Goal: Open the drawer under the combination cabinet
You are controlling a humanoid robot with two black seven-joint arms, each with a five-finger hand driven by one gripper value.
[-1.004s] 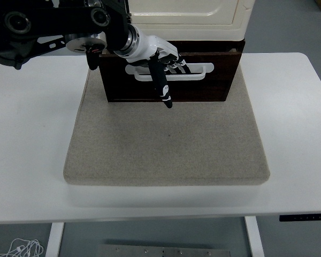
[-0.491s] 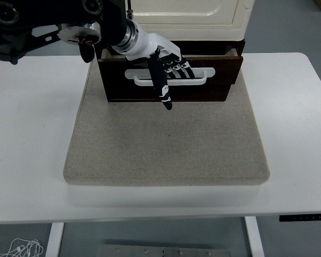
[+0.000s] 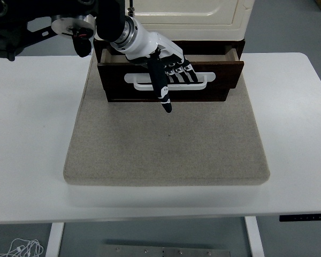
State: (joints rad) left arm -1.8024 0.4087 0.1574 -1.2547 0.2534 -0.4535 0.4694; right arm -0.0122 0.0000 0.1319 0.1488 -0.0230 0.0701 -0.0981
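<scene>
I see the left hand [image 3: 163, 67] hooked through the white handle [image 3: 198, 84], thumb pointing down. Dark drawer [image 3: 219, 80] sits partly out beneath the cream cabinet [image 3: 203, 16], on a grey mat [image 3: 166, 144].

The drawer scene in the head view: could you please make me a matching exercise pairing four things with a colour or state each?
Things:
1. drawer
2. handle
3. mat
4. left hand

Descriptions:
A. grey-beige, lying flat on the table
B. fingers hooked through the handle
C. dark brown, pulled partly out
D. white, on the drawer front

Pairs: 1-C, 2-D, 3-A, 4-B
</scene>
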